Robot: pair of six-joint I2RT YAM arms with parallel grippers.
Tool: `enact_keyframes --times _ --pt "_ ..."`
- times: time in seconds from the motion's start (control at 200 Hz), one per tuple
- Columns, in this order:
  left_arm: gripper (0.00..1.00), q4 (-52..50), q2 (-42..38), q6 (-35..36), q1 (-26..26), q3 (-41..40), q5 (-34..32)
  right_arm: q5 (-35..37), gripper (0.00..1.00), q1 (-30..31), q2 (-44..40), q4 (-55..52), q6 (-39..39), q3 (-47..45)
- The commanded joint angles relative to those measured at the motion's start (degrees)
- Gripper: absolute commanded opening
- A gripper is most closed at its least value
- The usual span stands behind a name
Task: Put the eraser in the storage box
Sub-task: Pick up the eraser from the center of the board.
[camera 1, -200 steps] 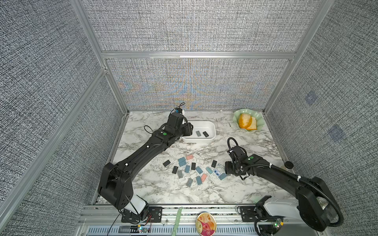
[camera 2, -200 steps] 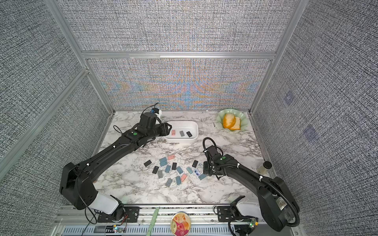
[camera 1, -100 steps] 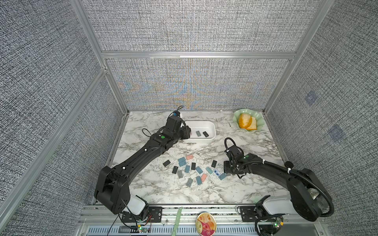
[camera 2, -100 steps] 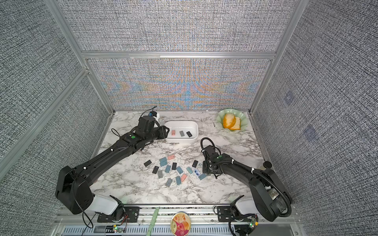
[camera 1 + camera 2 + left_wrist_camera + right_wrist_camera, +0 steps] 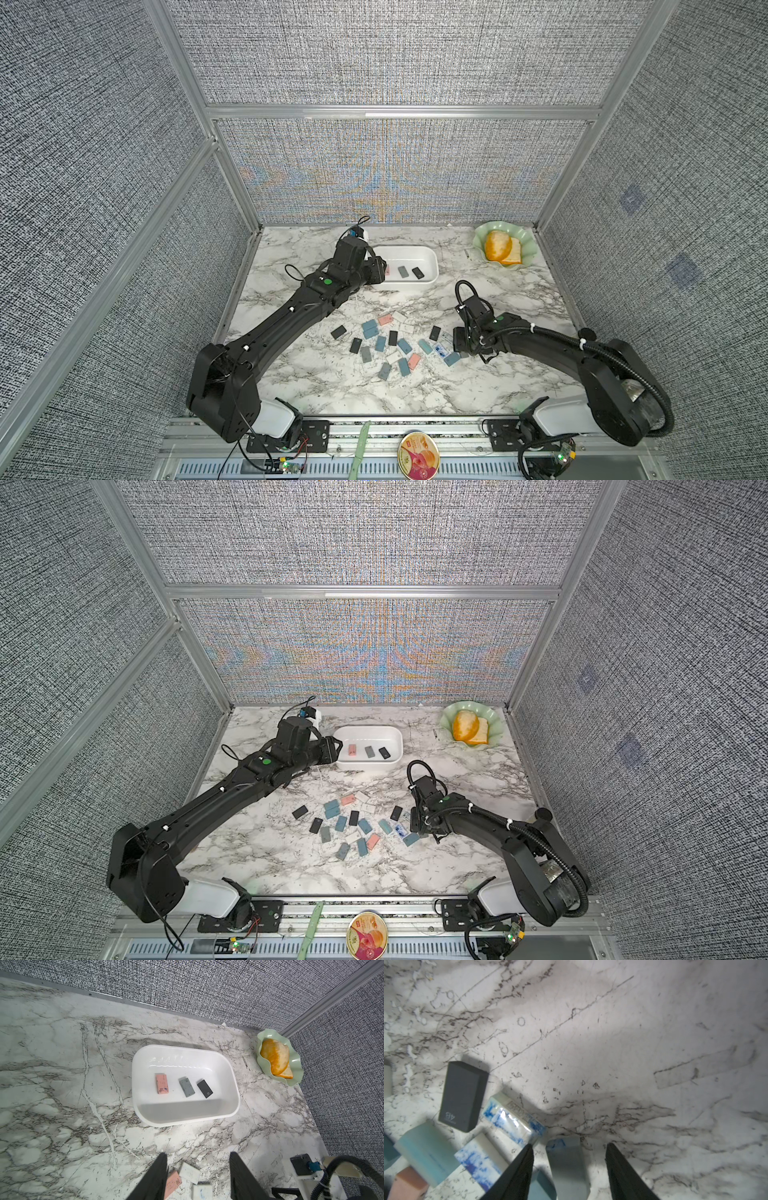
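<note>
Straddling a pale matte rectangular eraser (image 5: 566, 1165), right claw (image 5: 569, 1145) spread, left claw (image 5: 197, 1153) spread.

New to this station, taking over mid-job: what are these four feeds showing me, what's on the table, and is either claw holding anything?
Two black robot arms with two-finger grippers work on a marble table. The two wide pictures come from one overhead camera pair; the two close ones come from a camera on each wrist. Mid-table lie loose erasers. The white storage box holds a pink eraser, a grey eraser and a black eraser. A green dish with orange food sits in a far corner. The left gripper is open and empty beside the box. The right gripper is open, straddling a pale blue-grey eraser, not yet gripping it.
</note>
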Motion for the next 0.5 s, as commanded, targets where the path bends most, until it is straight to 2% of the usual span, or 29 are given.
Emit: enact_keyframes --times 0.0,0.275,0.495 --pt "0.5 1.2 -0.6 -0.2 0.0 -0.2 -0.8 -0.1 0.57 0.0 -0.5 -1.2 1.1 -0.5" --pt "0.5 1.8 -1.1 -0.6 0.1 -1.1 -0.8 0.6 0.55 0.0 -3.2 -2.4 1.4 -1.0" --pt "0.5 2.0 -1.3 -1.0 0.1 -1.5 -0.8 1.3 0.55 0.0 -2.0 -2.1 0.8 -0.7"
